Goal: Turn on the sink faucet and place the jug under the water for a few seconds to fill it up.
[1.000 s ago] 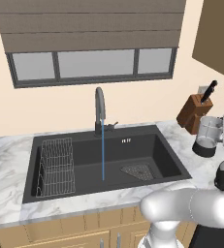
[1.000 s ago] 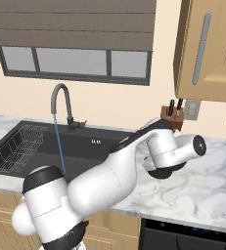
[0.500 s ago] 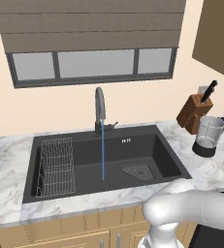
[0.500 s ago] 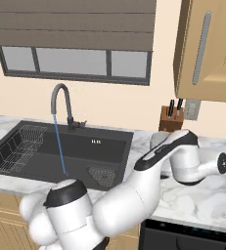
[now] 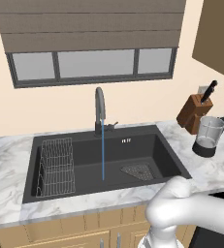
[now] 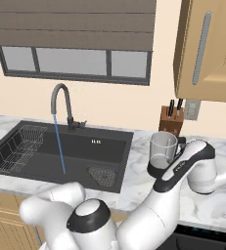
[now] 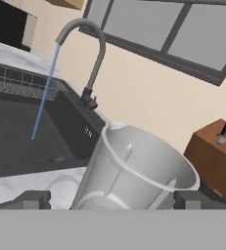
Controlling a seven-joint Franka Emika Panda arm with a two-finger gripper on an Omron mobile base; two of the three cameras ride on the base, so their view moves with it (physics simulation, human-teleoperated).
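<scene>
Jug [image 5: 209, 136] on counter [image 5: 11, 160], right of sink [image 5: 176, 160]

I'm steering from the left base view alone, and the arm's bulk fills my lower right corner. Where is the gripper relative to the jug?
Observer: In the hand view the gripper points straight at the jug, with one finger tip on each side of its lower part.
Operator: How do the jaws stand?
Observer: Wide open. Neither tip visibly presses the glass.
Operator: From which side does the hand come?
Observer: In the right base view the hand sits on the far side of the jug from the sink, low over the counter.
</scene>
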